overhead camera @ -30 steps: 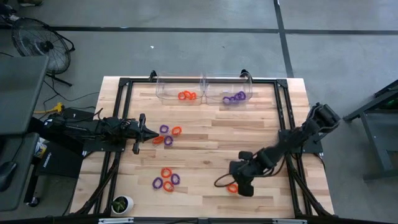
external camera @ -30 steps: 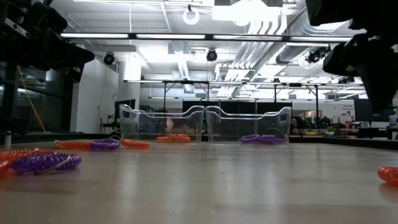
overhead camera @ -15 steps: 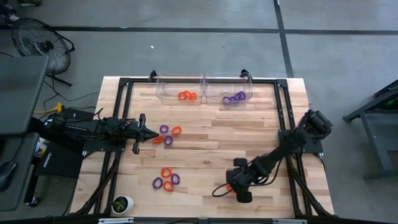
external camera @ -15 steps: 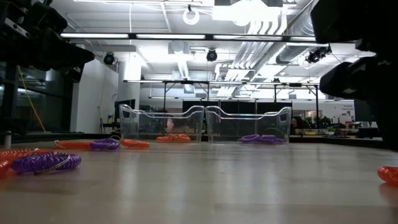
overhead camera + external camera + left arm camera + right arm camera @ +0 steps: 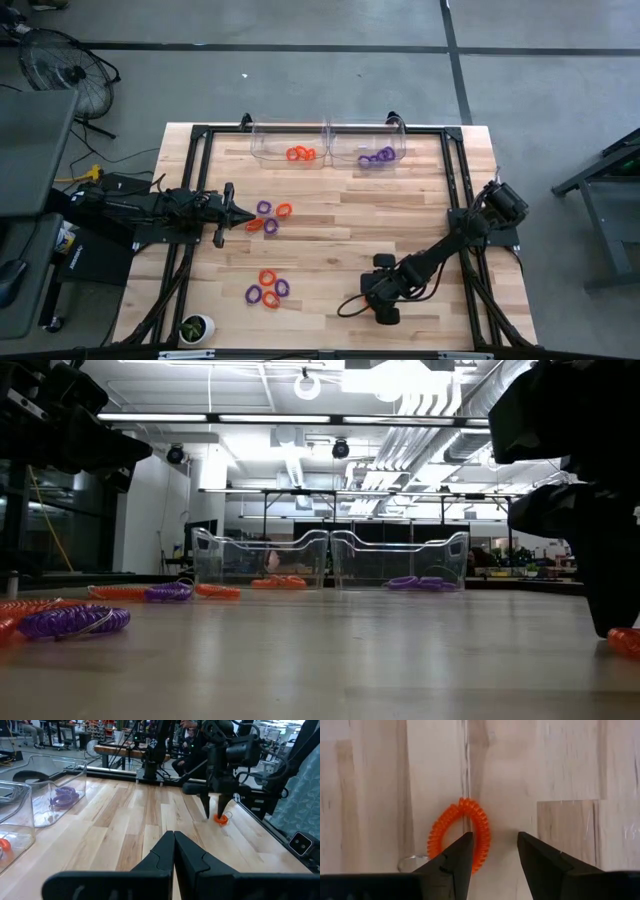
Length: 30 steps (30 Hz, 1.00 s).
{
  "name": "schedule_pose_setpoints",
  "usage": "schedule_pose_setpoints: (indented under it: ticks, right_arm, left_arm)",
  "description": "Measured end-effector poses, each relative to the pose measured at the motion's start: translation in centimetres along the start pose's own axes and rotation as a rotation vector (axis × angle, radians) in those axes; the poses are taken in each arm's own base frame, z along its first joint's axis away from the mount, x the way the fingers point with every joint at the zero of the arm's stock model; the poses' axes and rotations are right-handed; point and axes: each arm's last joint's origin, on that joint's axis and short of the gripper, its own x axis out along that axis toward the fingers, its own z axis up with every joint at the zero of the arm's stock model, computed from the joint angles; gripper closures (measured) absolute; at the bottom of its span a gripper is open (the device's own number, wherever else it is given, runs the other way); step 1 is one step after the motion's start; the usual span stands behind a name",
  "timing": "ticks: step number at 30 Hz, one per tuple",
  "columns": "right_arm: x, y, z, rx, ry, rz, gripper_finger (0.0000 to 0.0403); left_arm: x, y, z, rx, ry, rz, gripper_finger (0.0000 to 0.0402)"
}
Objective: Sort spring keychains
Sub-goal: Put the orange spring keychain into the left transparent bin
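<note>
the right gripper [image 5: 492,857] points straight down at the table [image 5: 400,220] near its front right part, fingers spread apart; one finger overlaps the rim of a lone orange keychain [image 5: 462,832] lying flat on the wood, the other stands just beside it, and nothing is held; in the left wrist view the same gripper tips touch down next to that orange keychain [image 5: 221,818]; the left gripper [image 5: 173,851] hangs over the left side of the table with its fingers pressed together, empty; just past its tip lies a small cluster of loose keychains [image 5: 268,218], orange and purple mixed; a second mixed cluster [image 5: 267,288] sits nearer the front edge; at the back edge stand two clear bins side by side; the left bin [image 5: 270,150] holds orange coils, the right bin [image 5: 400,150] purple ones
</note>
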Motion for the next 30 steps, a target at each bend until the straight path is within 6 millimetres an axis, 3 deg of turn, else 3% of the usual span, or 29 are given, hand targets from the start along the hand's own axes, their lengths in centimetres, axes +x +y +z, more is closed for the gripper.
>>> schedule_pose_setpoints:
  ticks: [11,30]
  right_arm:
    - [0.8,0.0,-0.1,0.099,0.002,-0.028,0.0253]
    - [2.0,-0.3,-0.4,0.055,0.017,-0.092,0.0309]
  left_arm:
    - [0.0,0.0,0.0,0.000,0.000,0.000,0.0401]
    - [0.0,0.0,0.0,0.000,0.000,0.000,0.0401]
